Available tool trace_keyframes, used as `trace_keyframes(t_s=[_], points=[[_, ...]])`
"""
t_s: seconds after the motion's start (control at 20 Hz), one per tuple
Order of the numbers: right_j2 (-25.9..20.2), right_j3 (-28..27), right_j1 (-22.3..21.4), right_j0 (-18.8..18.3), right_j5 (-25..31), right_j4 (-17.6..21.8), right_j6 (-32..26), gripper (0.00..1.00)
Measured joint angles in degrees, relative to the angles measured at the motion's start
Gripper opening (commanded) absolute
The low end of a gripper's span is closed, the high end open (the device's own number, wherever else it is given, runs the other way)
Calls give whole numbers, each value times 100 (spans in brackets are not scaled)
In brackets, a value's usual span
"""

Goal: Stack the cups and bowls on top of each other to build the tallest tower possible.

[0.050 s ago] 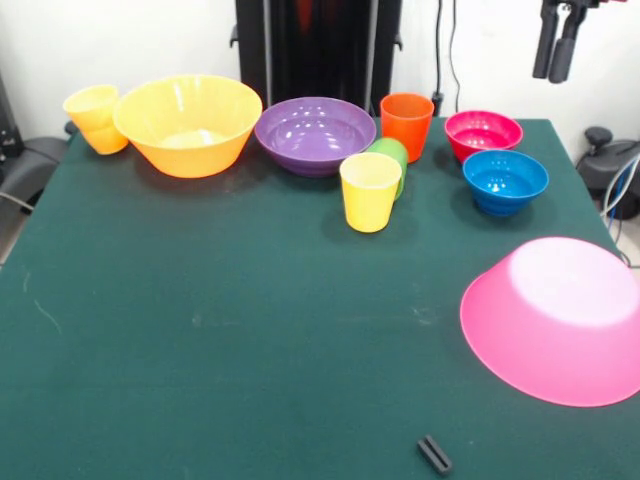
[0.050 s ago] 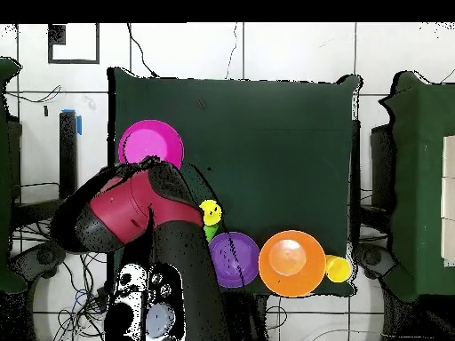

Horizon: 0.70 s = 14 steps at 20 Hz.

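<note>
A small black ridged block lies nearest the camera at the bottom of the front view, loose on the dark green felt-like counter and apparently no part of the stacking. Just above it, at lower right, the large hot pink bowl sits upside down, its flat base up; judged as a tower foot, that broad rim makes a steady base. The rest stand mouth-up in a row across the upper frame: a tilted yellow cup leaning on the large orange bowl, the wide shallow purple bowl, the orange cup, the small crimson bowl, the small blue bowl, with a second yellow cup touching the green cup behind it. All are glossy moulded plastic, tapered, so they should nest readily. No tower is begun. The pincer hangs at upper right above the edge of the hot pink bowl, its dark fingers close together, holding nothing
</note>
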<state>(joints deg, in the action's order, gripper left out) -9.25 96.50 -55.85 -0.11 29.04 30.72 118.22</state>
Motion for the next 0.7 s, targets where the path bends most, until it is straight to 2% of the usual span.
trace_keyframes(t_s=[0.35, 0.7], points=[[246, -1, 59, 122, -83, -171, 1, 0], [543, -1, 344, 425, -300, -437, 162, 0]])
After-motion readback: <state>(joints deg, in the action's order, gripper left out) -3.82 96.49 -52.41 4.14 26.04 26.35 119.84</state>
